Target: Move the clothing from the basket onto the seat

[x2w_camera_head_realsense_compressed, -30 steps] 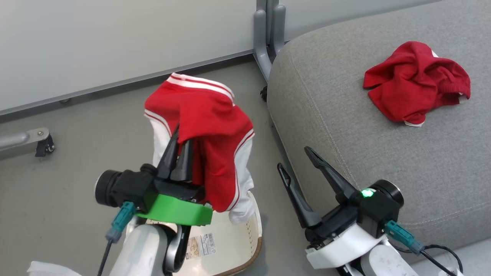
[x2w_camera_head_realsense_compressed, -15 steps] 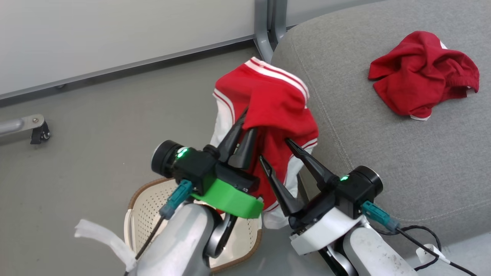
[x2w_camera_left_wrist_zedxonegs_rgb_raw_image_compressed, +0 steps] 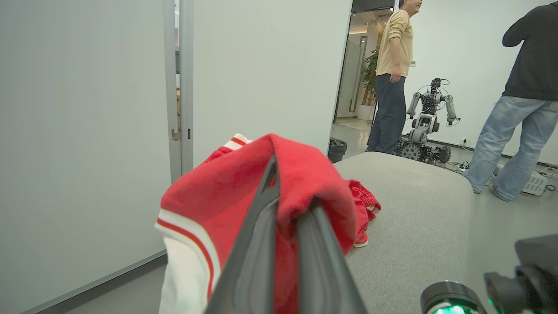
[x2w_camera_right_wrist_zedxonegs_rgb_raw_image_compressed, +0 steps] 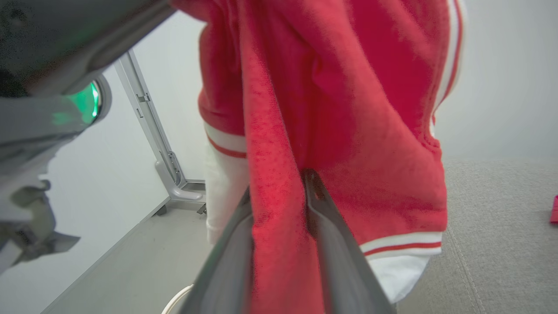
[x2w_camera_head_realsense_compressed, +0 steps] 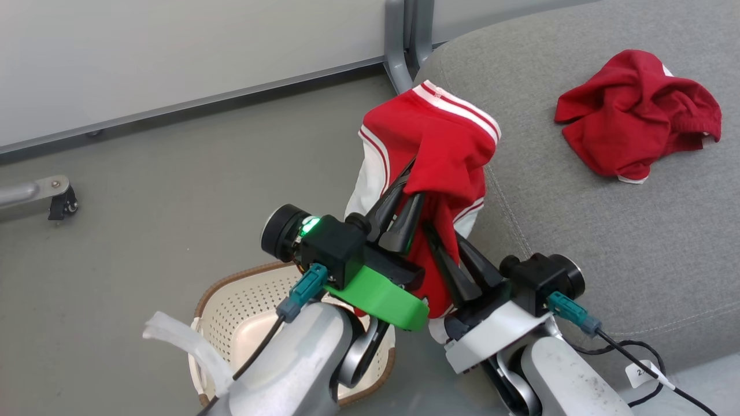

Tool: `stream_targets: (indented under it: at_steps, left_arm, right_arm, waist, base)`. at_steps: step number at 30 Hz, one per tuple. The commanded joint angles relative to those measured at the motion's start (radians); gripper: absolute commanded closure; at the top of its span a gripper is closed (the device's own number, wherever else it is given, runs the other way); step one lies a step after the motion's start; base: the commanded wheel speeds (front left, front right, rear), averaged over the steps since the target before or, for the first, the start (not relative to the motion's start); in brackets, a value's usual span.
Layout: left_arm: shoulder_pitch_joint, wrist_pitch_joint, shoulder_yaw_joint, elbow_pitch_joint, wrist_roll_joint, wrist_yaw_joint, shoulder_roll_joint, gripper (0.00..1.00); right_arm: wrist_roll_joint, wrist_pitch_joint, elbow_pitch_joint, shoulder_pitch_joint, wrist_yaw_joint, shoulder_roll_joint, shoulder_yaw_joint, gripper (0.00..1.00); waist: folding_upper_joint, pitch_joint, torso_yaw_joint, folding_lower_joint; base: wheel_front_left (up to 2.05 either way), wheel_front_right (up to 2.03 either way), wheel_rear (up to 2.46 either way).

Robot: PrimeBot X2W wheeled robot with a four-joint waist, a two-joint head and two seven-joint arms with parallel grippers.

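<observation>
Within the last second the right gripper (x2w_camera_head_realsense_compressed: 442, 231) went from wide open to pinching a hanging fold of the red-and-white garment (x2w_camera_head_realsense_compressed: 439, 144), while the left gripper (x2w_camera_head_realsense_compressed: 414, 188) stayed clamped on its top fold. The garment had left the basket (x2w_camera_head_realsense_compressed: 231, 323) and hung at the rounded edge of the seat (x2w_camera_head_realsense_compressed: 578, 231). Bare cushion lay between that edge and a crumpled red garment (x2w_camera_head_realsense_compressed: 636, 115), probably room enough to lay it down

- Pale wall panels (x2w_camera_head_realsense_compressed: 173, 52) meet a grey floor (x2w_camera_head_realsense_compressed: 144, 190).
- A grey metal post (x2w_camera_head_realsense_compressed: 402, 40) stands between the panels.
- A wheeled metal leg (x2w_camera_head_realsense_compressed: 40, 192) rests at the floor's left edge.
- A potted plant (x2w_camera_left_wrist_zedxonegs_rgb_raw_image_compressed: 370, 69) stands in a far doorway (x2w_camera_left_wrist_zedxonegs_rgb_raw_image_compressed: 355, 52).
</observation>
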Motion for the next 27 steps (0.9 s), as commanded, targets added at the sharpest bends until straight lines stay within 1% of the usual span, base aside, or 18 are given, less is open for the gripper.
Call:
stream_targets:
  at_steps: [1,4,9,14,15,16,17,24,27]
  left_arm:
    - [-0.014,0.002,0.004,0.008,-0.005,0.008,0.005,1.0]
    - [-0.01,0.004,0.006,0.02,-0.004,0.012,0.018,1.0]
    - [0.005,0.008,0.008,0.032,-0.012,0.003,0.044,1.0]
    - [0.025,0.005,0.019,0.034,-0.026,0.009,0.054,1.0]
    - [0.028,0.005,0.019,0.034,-0.025,0.011,0.056,0.89]
    - [0.03,0.004,0.018,0.034,-0.024,0.011,0.059,0.57]
    - [0.034,0.01,0.012,0.037,-0.019,0.009,0.065,0.0]
    - [0.065,0.015,0.009,0.028,-0.016,0.019,0.101,0.0]
    - [0.079,0.015,0.02,0.018,-0.015,0.034,0.121,0.0]
  right_arm:
    - [0.002,-0.003,0.005,-0.012,-0.001,0.003,0.001,1.0]
    - [0.005,-0.003,0.006,-0.005,-0.001,0.002,-0.017,1.0]
    - [0.01,-0.003,-0.001,0.009,-0.001,0.002,-0.047,1.0]
    - [0.006,-0.003,-0.03,0.024,-0.001,0.005,-0.093,1.0]
    - [0.008,-0.003,-0.035,0.027,-0.001,0.006,-0.101,1.0]
    - [0.007,-0.003,-0.039,0.028,-0.001,0.007,-0.108,1.0]
    - [0.007,-0.003,-0.044,0.029,-0.001,0.007,-0.116,1.0]
    - [0.003,-0.003,-0.059,0.045,-0.001,0.01,-0.142,1.0]
    - [0.001,-0.003,-0.061,0.047,-0.001,0.012,-0.149,1.0]
  waist:
    - [0.0,0.001,-0.001,0.0001]
    - [0.0,0.003,0.0,0.0001]
    - [0.0,0.008,0.003,0.0001]
    - [0.0,0.006,0.007,0.0001]
    - [0.0,0.005,0.008,0.0001]
    - [0.0,0.005,0.009,0.0001]
    - [0.0,0.003,0.009,0.0001]
    - [0.0,-0.003,0.013,0.0001]
    - [0.0,-0.007,0.016,0.0001]
  base:
    - [0.0,0.0,0.0]
    - [0.0,0.0,0.0]
    - [0.0,0.0,0.0]
    - [0.0,0.0,0.0]
    - [0.0,0.0,0.0]
    - [0.0,0.0,0.0]
    - [0.0,0.0,0.0]
    - [0.0,0.0,0.0]
    - [0.0,0.0,0.0]
